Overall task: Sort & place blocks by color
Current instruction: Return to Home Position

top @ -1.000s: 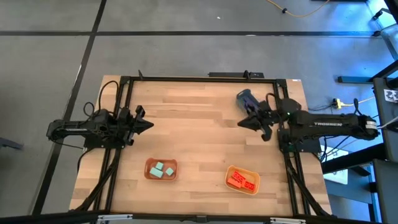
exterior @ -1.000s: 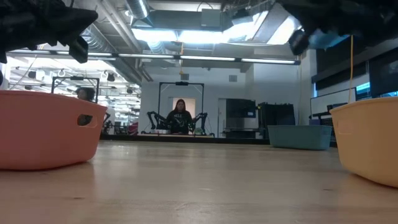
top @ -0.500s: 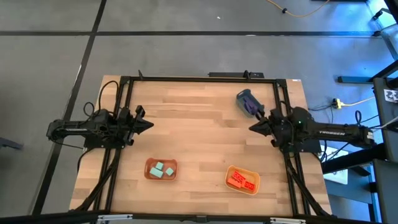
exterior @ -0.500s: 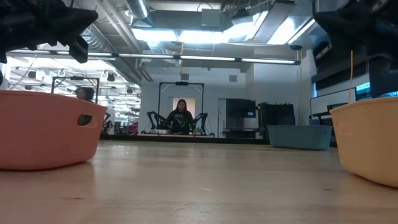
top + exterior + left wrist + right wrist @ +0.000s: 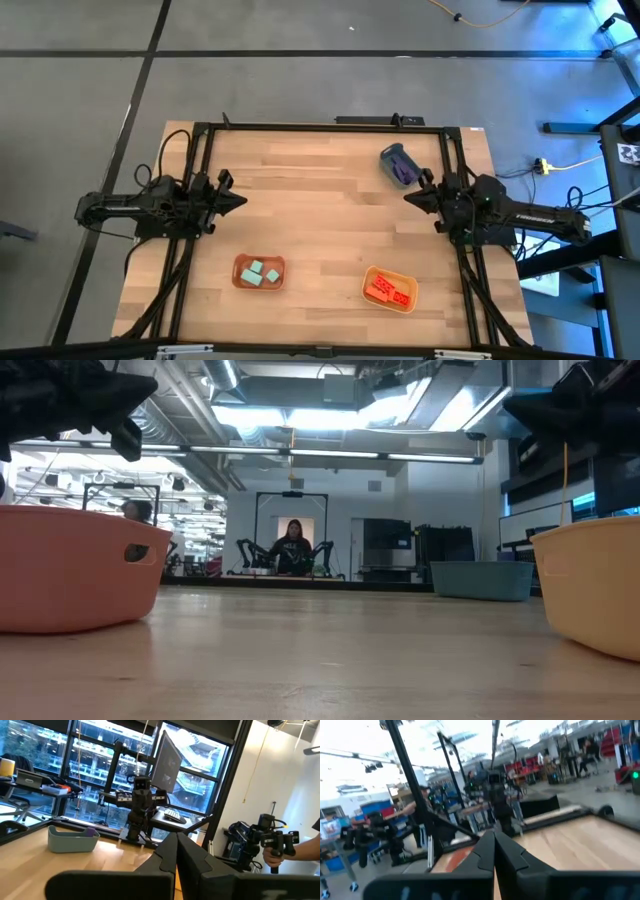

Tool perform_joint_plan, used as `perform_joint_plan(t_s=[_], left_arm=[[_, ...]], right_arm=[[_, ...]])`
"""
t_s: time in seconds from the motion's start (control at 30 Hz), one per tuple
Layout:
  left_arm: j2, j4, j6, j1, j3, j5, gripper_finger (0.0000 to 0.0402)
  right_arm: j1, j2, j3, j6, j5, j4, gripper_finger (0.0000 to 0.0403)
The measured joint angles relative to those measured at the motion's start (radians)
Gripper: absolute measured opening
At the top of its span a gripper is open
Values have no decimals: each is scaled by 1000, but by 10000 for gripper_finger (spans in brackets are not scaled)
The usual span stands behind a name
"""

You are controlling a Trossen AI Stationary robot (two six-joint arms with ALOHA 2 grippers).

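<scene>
Three pale teal cubes (image 5: 262,272) lie in a salmon tray (image 5: 240,281) at the near middle. Red studded bricks (image 5: 390,290) lie in an orange tray (image 5: 368,275) to its right. A purple bar (image 5: 405,172) shows inside the blue-grey cup (image 5: 394,160), which stands at the far right; it also shows in the left wrist view (image 5: 90,832). My left gripper (image 5: 243,201) is shut and empty at the table's left side. My right gripper (image 5: 408,198) is shut and empty at the right side, just nearer than the cup.
Dark frame rails (image 5: 320,126) run along the table's far edge and down both sides. Bare wood (image 5: 320,210) lies between the two grippers. In the low view the salmon tray (image 5: 70,565) and orange tray (image 5: 595,585) stand close at either side. A person (image 5: 293,545) sits far behind the table.
My right gripper has drawn back from beside the cup toward the table's right edge, and its arm has swung to slant nearer at its outer end, past that edge. The cup and both trays have stayed where they were.
</scene>
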Motion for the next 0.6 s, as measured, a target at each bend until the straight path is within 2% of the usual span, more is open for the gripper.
perform_joint_plan(t_s=[0.17,0.3,0.37,0.6], left_arm=[[0,0,0,0,0,0,0],[0,0,0,0,0,0,0],[0,0,0,0,0,0,0],[0,1,0,0,0,0,0]], right_arm=[[0,-73,0,-12,11,-129,0],[0,-137,-28,-11,15,-122,0],[1,-165,-35,-9,33,-175,0],[0,-161,-35,-40,124,-304,0]])
